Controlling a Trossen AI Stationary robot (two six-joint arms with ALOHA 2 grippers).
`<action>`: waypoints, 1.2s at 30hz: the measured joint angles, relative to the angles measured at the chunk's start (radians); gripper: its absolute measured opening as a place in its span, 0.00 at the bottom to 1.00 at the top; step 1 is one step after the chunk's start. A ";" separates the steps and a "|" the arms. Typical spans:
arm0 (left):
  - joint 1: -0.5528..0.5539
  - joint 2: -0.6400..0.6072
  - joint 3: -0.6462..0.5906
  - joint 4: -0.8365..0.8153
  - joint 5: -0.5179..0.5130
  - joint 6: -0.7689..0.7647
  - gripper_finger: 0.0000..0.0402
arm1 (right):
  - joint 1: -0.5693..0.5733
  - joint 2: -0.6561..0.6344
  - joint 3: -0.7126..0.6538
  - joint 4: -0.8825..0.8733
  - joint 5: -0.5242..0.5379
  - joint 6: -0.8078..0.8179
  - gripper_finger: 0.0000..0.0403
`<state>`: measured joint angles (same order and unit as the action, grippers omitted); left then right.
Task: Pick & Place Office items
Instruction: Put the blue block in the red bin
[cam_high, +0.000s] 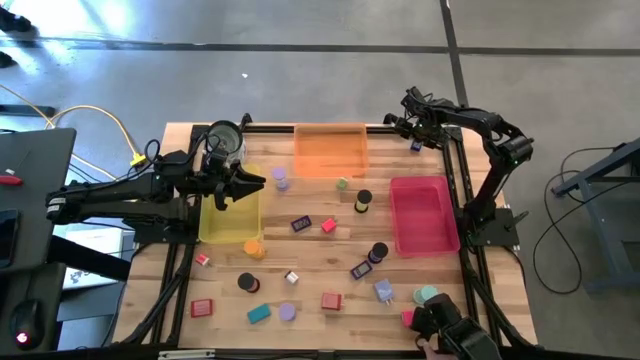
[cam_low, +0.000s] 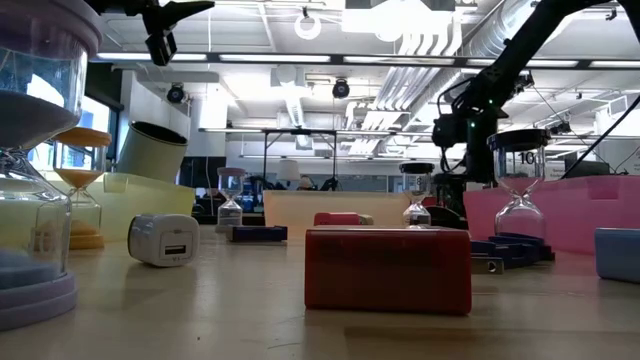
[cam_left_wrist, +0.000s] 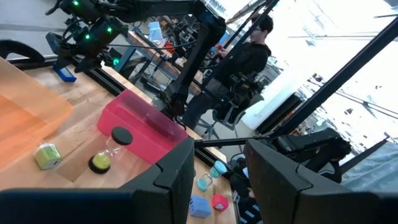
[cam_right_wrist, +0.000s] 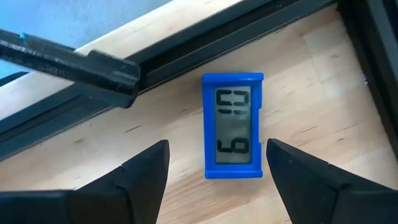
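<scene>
Small office items lie scattered on the wooden table: a red block, a teal block, a dark-blue block, a black-capped hourglass and an orange cylinder. My right gripper is open at the far right corner. Its fingers stand on either side of a blue block with a grey digit display, which lies flat on the wood. My left gripper is open and empty, raised over the yellow tray.
A grey-white bin stands at the yellow tray's far end. The orange tray sits at the far middle and the pink tray on the right. A black frame rail runs close to the blue block. A person is beyond the table.
</scene>
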<state>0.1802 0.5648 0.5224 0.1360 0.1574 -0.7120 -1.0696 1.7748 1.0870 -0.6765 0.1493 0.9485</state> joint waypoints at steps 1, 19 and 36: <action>0.000 0.000 0.000 0.000 0.001 -0.003 0.35 | 0.001 0.000 0.000 0.000 0.000 0.000 0.64; 0.000 0.000 0.000 0.000 0.005 -0.003 0.35 | -0.018 0.000 0.008 -0.015 -0.068 -0.010 0.64; 0.000 0.000 0.000 0.000 0.002 0.005 0.35 | -0.059 0.000 0.034 -0.061 -0.185 -0.036 0.64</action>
<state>0.1802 0.5652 0.5224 0.1364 0.1589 -0.7067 -1.1282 1.7748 1.1213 -0.7374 -0.0361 0.9127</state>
